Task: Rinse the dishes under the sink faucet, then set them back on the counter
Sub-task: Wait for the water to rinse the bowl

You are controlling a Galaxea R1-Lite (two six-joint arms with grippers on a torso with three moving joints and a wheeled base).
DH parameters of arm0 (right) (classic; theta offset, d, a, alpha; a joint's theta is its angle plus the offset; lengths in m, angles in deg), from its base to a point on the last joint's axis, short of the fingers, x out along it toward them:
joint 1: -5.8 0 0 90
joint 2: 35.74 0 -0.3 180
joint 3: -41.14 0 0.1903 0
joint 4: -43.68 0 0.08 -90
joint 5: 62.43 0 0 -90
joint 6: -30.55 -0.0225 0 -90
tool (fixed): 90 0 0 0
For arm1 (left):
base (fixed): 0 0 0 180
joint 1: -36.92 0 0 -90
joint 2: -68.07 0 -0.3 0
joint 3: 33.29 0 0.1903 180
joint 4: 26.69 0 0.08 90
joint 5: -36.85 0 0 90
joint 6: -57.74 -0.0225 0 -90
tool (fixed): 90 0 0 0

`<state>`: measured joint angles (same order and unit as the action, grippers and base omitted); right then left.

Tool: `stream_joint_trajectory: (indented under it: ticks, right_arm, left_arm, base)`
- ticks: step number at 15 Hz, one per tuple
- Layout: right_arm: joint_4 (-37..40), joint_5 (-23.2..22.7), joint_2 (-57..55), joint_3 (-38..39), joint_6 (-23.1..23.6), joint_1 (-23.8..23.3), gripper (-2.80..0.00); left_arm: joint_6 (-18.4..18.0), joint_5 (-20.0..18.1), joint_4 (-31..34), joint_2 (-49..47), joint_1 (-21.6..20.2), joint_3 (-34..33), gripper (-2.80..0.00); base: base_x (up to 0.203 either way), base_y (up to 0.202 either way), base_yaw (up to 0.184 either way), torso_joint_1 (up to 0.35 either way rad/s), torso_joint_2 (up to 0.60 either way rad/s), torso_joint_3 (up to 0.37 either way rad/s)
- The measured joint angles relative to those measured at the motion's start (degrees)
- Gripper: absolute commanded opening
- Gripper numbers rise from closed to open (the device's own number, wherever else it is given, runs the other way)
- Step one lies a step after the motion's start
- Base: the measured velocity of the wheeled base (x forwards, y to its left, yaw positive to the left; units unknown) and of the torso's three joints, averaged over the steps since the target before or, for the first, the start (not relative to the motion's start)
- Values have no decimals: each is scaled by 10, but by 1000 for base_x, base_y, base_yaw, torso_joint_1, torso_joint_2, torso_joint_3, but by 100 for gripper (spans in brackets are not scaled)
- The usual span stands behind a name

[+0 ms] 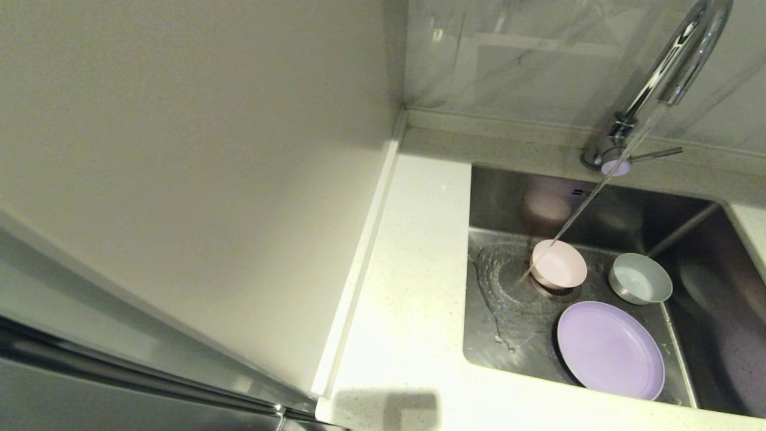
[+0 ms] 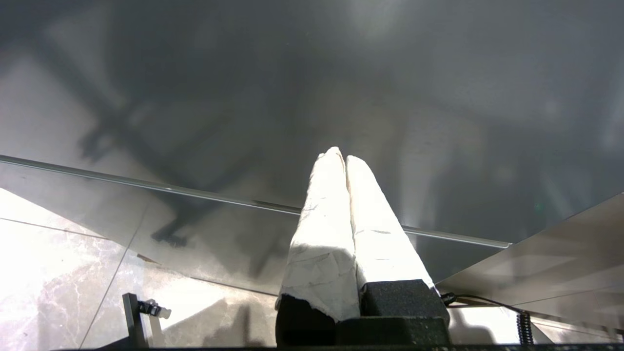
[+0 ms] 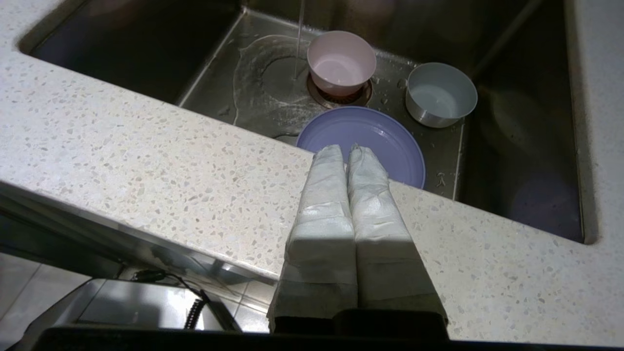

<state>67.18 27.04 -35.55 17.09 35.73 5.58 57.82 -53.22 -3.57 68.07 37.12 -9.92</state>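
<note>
White speckled surface lies under the closed, empty right pincer. Just beyond its tips, inside the sink, sits the lilac plate; farther on, the pink bowl and blue-grey bowl, water running from the faucet. Left pincer hangs closed elsewhere.

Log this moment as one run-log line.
faucet running | pink bowl, blue-grey bowl, plate in sink | right gripper shut, empty | left gripper shut

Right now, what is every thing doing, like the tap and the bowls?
faucet: running, water landing beside the pink bowl
pink bowl: upright over the drain
blue-grey bowl: upright, holding water
purple plate: flat in the sink
right gripper: shut, empty
left gripper: shut, empty
</note>
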Motion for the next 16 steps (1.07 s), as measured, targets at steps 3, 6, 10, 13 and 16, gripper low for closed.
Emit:
stream_joint_trajectory:
  ticks: [3,6,10,13,16]
  right_arm:
    - [-2,14,0,6,-58,0,-280]
    - [-4,17,0,6,-72,0,-280]
    - [-3,18,0,7,-72,1,-280]
    - [-3,17,0,7,-72,1,-280]
    - [-3,17,0,7,-72,0,-280]
  left_arm:
    - [0,0,0,0,0,0,-280]
    - [0,0,0,0,0,0,-280]
    - [0,0,0,0,0,0,-280]
    - [0,0,0,0,0,0,-280]
    - [0,0,0,0,0,0,-280]
  base:
    - [0,0,0,0,0,0]
    - [0,0,0,0,0,0]
    - [0,0,0,0,0,0]
    - [0,0,0,0,0,0]
    - [0,0,0,0,0,0]
